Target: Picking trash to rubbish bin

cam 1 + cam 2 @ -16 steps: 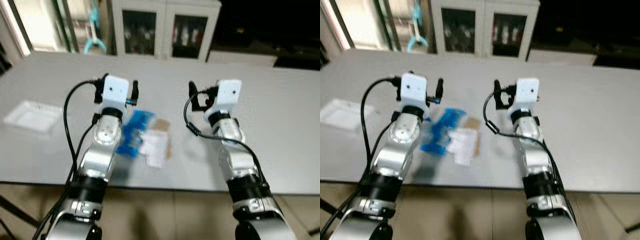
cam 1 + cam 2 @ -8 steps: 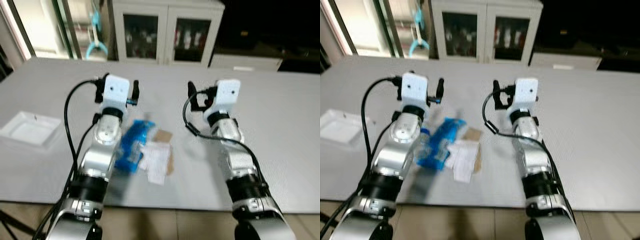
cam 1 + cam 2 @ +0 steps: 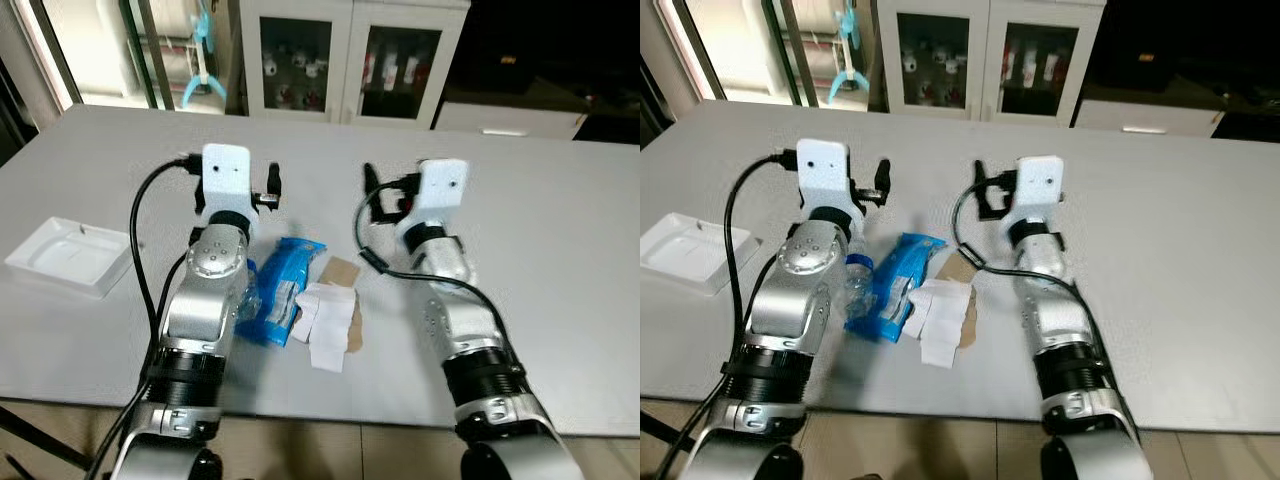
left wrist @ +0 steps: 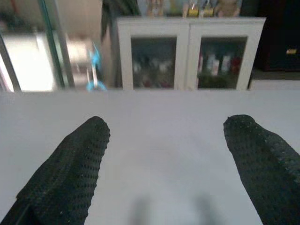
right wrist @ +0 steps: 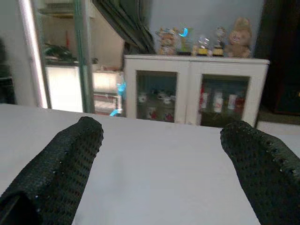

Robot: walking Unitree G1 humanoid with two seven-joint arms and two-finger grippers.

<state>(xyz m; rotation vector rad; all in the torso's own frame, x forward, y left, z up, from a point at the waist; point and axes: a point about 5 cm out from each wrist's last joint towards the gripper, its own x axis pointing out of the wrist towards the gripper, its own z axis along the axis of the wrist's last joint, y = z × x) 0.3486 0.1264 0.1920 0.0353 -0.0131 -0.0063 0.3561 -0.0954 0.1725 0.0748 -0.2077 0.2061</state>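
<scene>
The trash, a blue wrapper [image 3: 281, 290] with white paper [image 3: 327, 313], lies on the counter [image 3: 560, 250] between both raised grippers, fingers [image 4: 70, 173] spread, empty. Reaching down is called for.

A white glass-door cabinet [image 3: 352, 57] stands beyond the grey table [image 3: 560, 200].
</scene>
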